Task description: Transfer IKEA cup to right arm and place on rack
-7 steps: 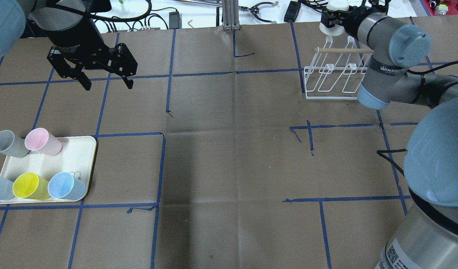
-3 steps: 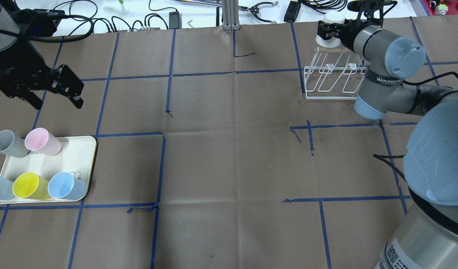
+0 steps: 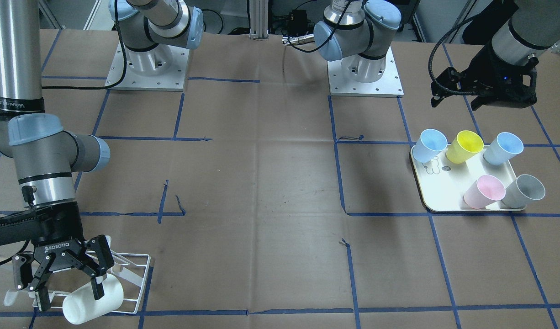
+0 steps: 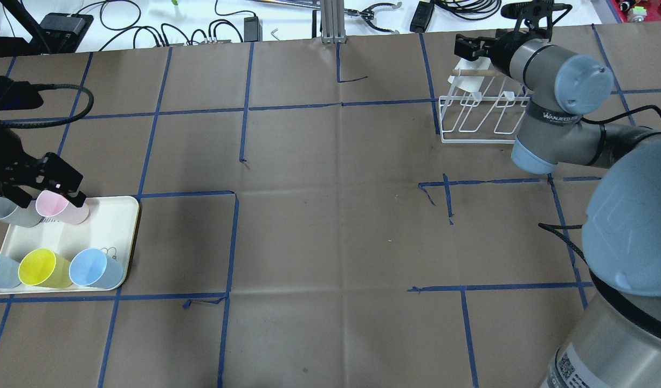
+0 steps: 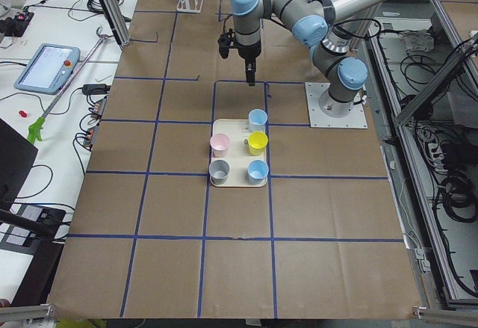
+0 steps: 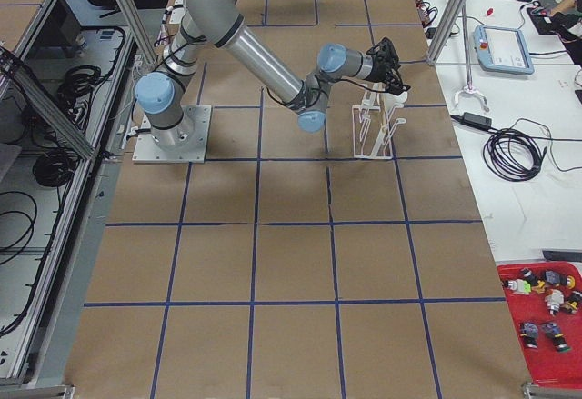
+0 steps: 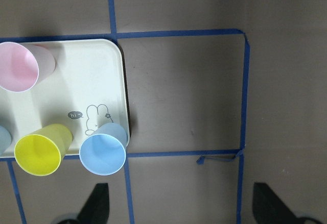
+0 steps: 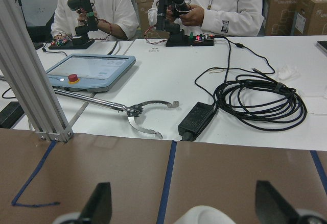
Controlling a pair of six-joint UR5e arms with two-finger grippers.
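The white IKEA cup lies tilted on a prong at the end of the white wire rack, under its wooden dowel. My right gripper hovers just over the cup, open, with its fingers spread wide and clear of it. In the right wrist view only the cup's top shows between the far-apart fingertips. From overhead the cup leans on the rack, and the right gripper is just beyond it. My left gripper is open and empty above the table beside the tray of cups.
A cream tray at the left holds pink, grey, yellow and two blue cups. Beyond the table's far edge lie cables, a teach pendant and two seated people in white.
The right gripper has lowered the white cup onto the rack and let go of it. The left arm has swung left and back toward the tray of cups.
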